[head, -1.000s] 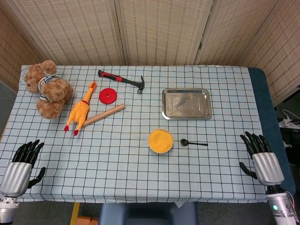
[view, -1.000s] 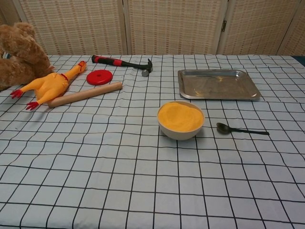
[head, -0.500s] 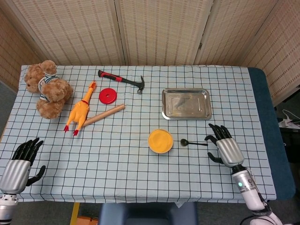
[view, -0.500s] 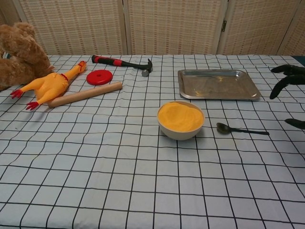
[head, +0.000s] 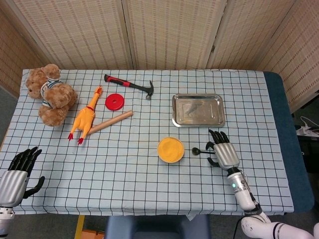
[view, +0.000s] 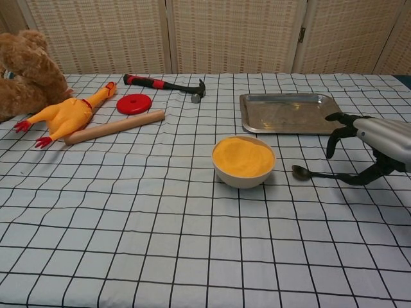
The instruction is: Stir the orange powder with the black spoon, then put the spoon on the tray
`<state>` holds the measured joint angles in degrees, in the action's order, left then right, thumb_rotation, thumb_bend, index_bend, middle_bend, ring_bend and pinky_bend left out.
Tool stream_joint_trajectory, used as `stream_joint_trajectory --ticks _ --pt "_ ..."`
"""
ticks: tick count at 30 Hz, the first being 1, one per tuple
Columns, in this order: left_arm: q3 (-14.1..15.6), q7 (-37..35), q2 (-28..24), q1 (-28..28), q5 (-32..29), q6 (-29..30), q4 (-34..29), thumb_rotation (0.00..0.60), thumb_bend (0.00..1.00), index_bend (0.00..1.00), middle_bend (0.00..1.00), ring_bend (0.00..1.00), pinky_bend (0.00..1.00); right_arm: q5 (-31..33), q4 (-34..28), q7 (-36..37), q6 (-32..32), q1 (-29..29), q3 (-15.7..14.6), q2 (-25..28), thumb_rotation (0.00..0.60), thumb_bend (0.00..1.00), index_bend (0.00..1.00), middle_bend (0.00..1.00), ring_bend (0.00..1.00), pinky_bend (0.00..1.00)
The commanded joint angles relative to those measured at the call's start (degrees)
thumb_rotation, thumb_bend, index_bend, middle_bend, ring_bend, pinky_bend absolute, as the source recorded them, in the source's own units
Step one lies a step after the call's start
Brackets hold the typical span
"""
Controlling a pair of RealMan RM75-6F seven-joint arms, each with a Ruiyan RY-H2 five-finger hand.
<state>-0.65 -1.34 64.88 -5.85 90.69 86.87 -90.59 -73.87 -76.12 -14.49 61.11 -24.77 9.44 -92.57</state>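
At the lower left corner the left hand (head: 16, 175) hovers spread and empty, while right of centre the right hand (head: 224, 152) arches, fingers apart, over the black spoon (head: 199, 150) beside the bowl of orange powder (head: 170, 149), the tray (head: 198, 110) above.

R hand (head: 224, 152) open, fingers spread; L hand (head: 17, 173) open, raised.

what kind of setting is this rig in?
Likely an indoor lab or demo station, not a kitchen: a checked tablecloth over the table, woven folding screens behind it, and unrelated props such as a teddy bear and hammer.
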Motion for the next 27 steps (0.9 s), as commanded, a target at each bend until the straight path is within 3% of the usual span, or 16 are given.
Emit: stream_joint_trajectory --ticks 1,6,27 --pt "0.05 -0.25 -0.13 0.00 -0.01 -0.10 -0.03 0.600 0.40 0.00 0.00 0.00 0.08 1.67 2.06 -0.70 -1.17 -1.05 0.62 -1.59 0.600 0.24 0.44 0.00 0.00 0.00" --pt "0.05 -0.80 -0.40 0.01 -0.14 -0.20 0.05 0.600 0.40 0.00 0.00 0.00 0.08 3.72 4.99 -1.05 -2.58 -2.25 1.20 -3.47 0.600 0.29 0.45 0.00 0.00 0.00" --pt "0.07 -1.99 -1.05 -0.21 -0.56 -0.99 0.05 0.600 0.41 0.00 0.00 0.00 0.08 5.11 10.42 0.01 -3.72 -4.47 0.76 -7.94 0.600 0.32 0.50 0.00 0.00 0.00"
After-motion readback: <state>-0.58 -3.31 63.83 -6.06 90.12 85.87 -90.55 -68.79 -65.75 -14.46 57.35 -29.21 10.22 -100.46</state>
